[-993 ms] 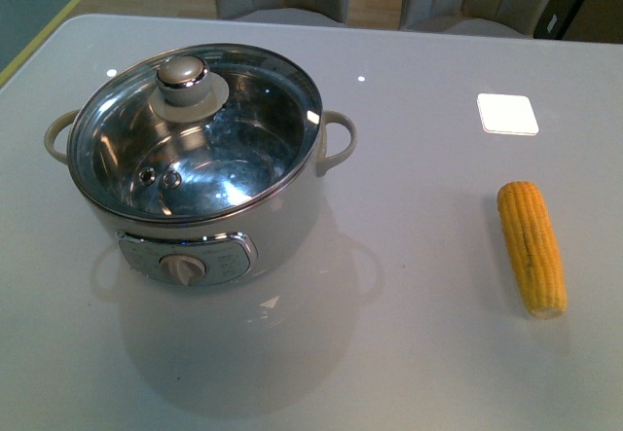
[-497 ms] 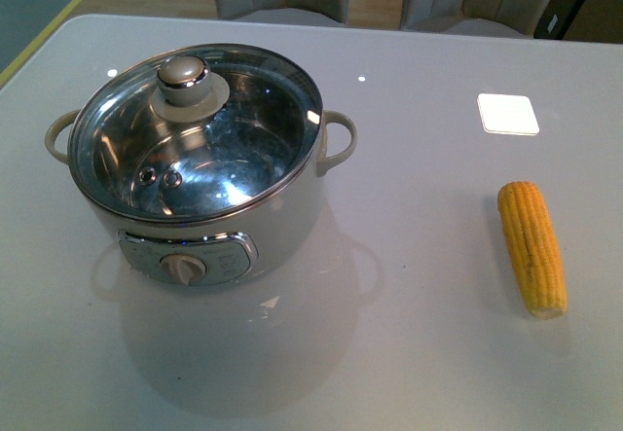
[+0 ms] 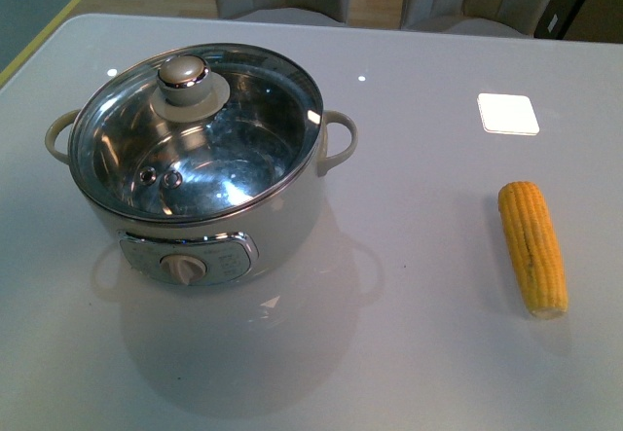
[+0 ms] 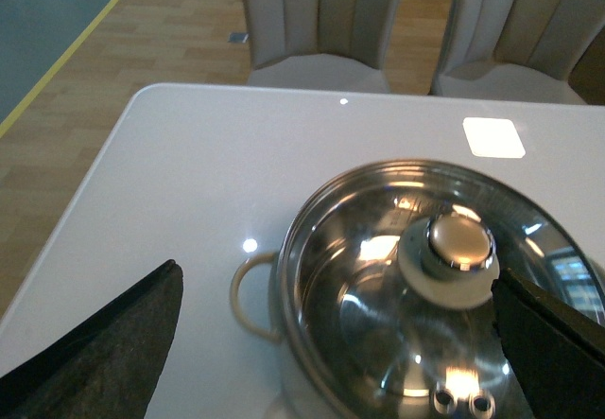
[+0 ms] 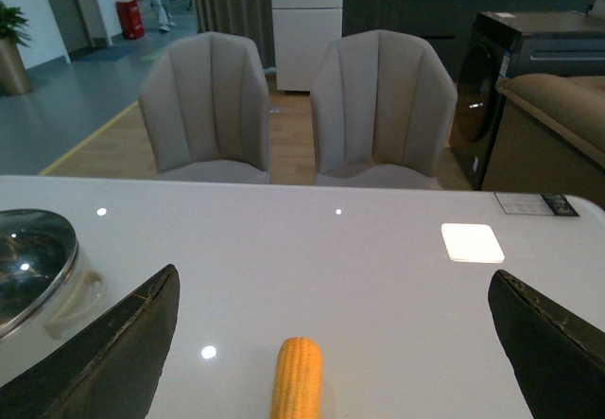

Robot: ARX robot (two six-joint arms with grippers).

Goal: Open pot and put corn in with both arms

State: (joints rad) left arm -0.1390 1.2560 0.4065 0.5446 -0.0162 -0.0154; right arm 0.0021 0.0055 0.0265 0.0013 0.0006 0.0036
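Note:
The cream-white pot [image 3: 248, 222] stands on the left of the white table with its glass lid [image 3: 195, 134] on it, cream knob [image 3: 185, 76] toward the back. The corn [image 3: 532, 247] lies flat on the right side of the table, lengthwise away from me. Neither arm shows in the front view. In the left wrist view my left gripper [image 4: 340, 343] hangs open above the pot [image 4: 284, 343], its fingers [image 4: 104, 362] wide to either side of the lid knob [image 4: 457, 249]. In the right wrist view my right gripper [image 5: 340, 353] is open over the corn [image 5: 298, 378], apart from it.
Two grey chairs [image 5: 298, 107] stand behind the table's far edge. A bright square light patch [image 3: 507, 114] lies on the table behind the corn. Bare table [image 3: 419, 207] stretches between pot and corn. The pot's loop handles [image 3: 336, 139] stick out at both sides.

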